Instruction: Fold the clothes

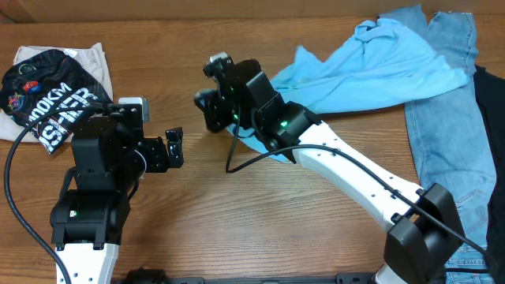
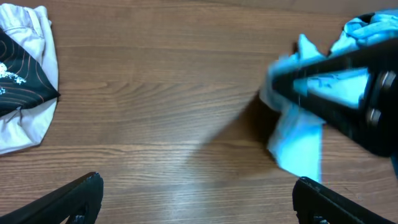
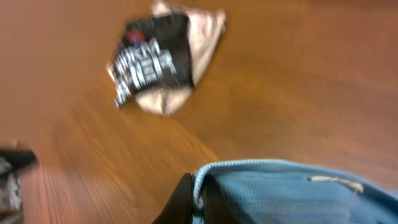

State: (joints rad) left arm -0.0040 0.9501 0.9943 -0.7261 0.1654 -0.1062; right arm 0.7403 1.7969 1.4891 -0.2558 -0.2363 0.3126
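The light sky-blue T-shirt (image 1: 379,59) lies rumpled at the table's back right, one end drawn toward the middle. My right gripper (image 1: 211,110) is shut on the shirt's edge; in the right wrist view the hem (image 3: 261,180) is pinched between the fingers (image 3: 196,202). The held cloth hangs below the right arm in the left wrist view (image 2: 298,143). My left gripper (image 1: 173,147) is open and empty, left of the shirt, its fingertips wide apart over bare wood (image 2: 196,199).
A black shirt with white lettering (image 1: 55,99) lies crumpled at the back left, also seen in the left wrist view (image 2: 22,81) and the right wrist view (image 3: 158,59). Denim jeans (image 1: 446,134) lie along the right edge. A dark garment (image 1: 493,118) lies at the far right.
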